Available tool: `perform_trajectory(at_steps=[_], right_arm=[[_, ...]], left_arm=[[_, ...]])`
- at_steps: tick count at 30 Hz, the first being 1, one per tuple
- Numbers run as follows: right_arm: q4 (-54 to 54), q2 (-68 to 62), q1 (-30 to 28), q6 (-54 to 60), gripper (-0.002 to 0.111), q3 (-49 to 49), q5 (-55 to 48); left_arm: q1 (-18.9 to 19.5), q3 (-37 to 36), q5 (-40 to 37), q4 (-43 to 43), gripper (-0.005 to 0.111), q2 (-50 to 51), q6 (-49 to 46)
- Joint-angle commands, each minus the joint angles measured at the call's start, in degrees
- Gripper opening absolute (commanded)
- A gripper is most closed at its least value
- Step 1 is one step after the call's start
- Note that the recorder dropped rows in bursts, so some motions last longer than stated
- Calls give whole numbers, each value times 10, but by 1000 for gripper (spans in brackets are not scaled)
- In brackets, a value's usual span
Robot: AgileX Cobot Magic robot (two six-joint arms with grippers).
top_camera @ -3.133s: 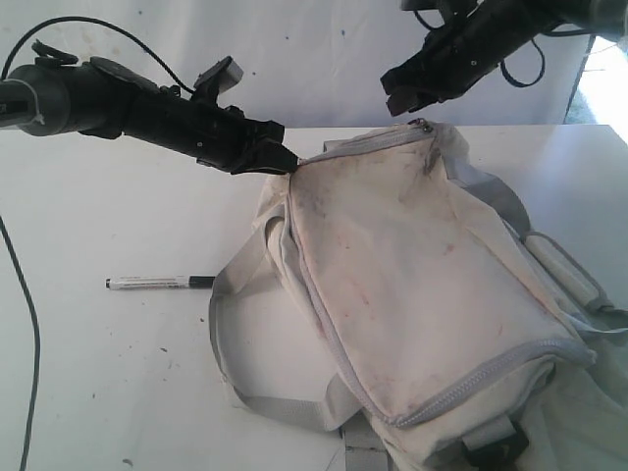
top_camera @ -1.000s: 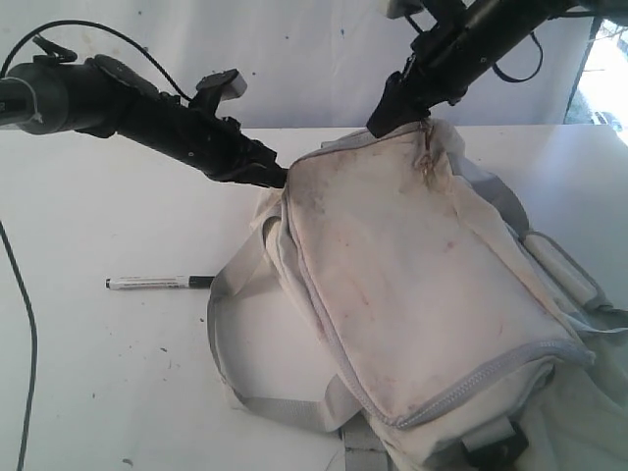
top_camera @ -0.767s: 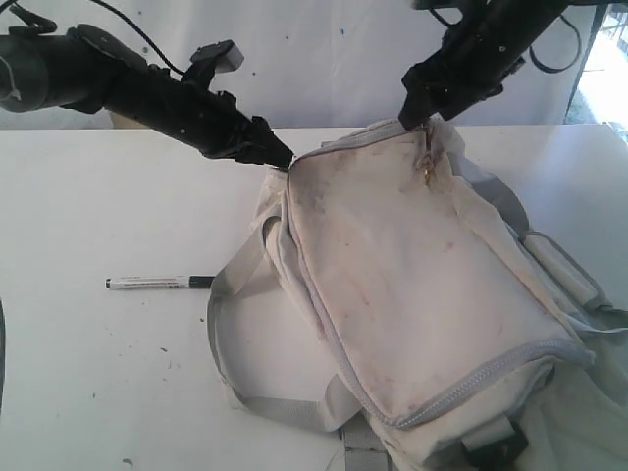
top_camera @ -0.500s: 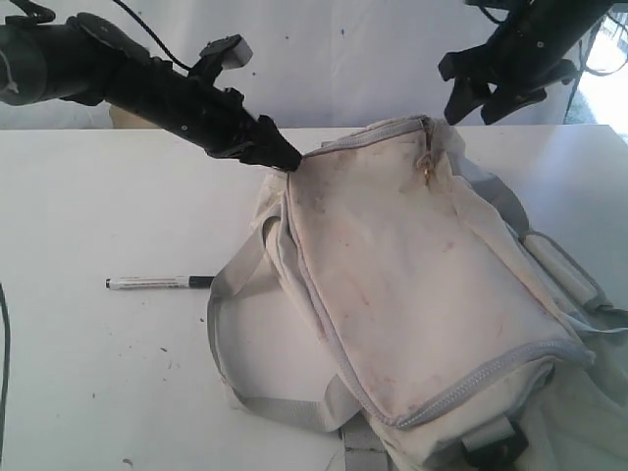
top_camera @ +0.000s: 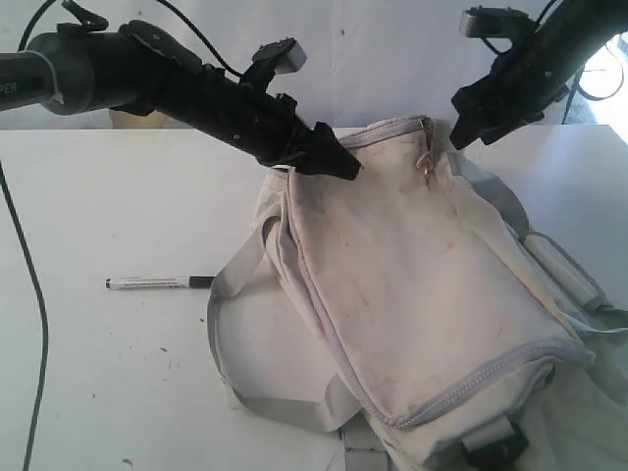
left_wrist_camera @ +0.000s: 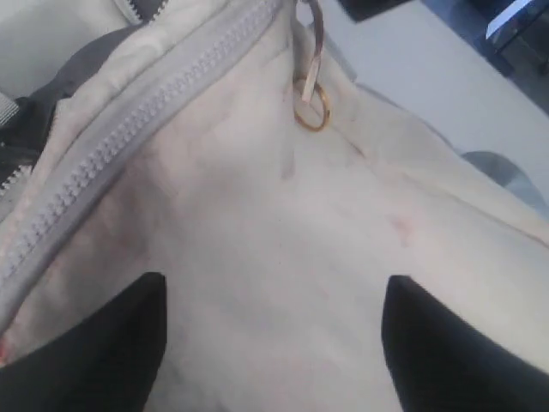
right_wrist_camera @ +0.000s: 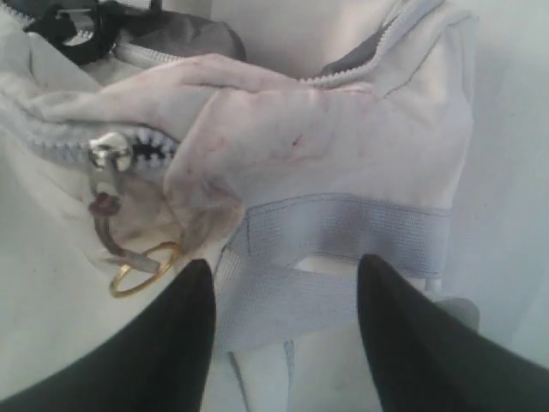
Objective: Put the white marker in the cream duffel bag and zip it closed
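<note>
The white marker (top_camera: 157,283) lies flat on the table, left of the cream duffel bag (top_camera: 422,285), with its black cap toward the bag. Neither gripper is near it. My left gripper (top_camera: 341,165) hovers open over the bag's upper left panel; in the left wrist view its fingertips (left_wrist_camera: 120,343) spread wide above bare stained fabric (left_wrist_camera: 274,257), beside the grey zipper (left_wrist_camera: 129,163). My right gripper (top_camera: 467,128) is open at the bag's top right end, above a grey webbing strap (right_wrist_camera: 343,232). The zipper pull (right_wrist_camera: 110,154) with its gold ring (right_wrist_camera: 141,268) hangs just beside it.
The bag's grey straps (top_camera: 221,324) loop out over the table toward the marker. A black clip (top_camera: 496,446) sits at the bag's near end. The white table (top_camera: 98,196) stretches left of the bag, with a cable (top_camera: 29,294) along its left edge.
My left gripper has moved right from the bag's upper left corner onto the top panel. My right gripper has moved right, beside the bag's top right end.
</note>
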State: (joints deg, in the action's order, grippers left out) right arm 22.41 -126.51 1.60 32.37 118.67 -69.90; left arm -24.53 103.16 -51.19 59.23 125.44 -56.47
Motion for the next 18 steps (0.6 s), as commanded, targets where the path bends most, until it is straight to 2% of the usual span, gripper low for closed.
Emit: perform_trajectory(at_steps=[1,8,12,18], right_arm=[[32,-14,-6,35,47,-2,-1],[120,-32,-5,88,47,-2,-1],[141,-33,-5,115,47,-2,-1],[156,-36,-3,115,47,-2,9]], left_arm=[[-20,2,34,46,81,-10,1],[-46,2,98,50,81,-10,-3],[-49,2,137,50,81,-10,-3],[-49,2,145,65,81,-7,-3]])
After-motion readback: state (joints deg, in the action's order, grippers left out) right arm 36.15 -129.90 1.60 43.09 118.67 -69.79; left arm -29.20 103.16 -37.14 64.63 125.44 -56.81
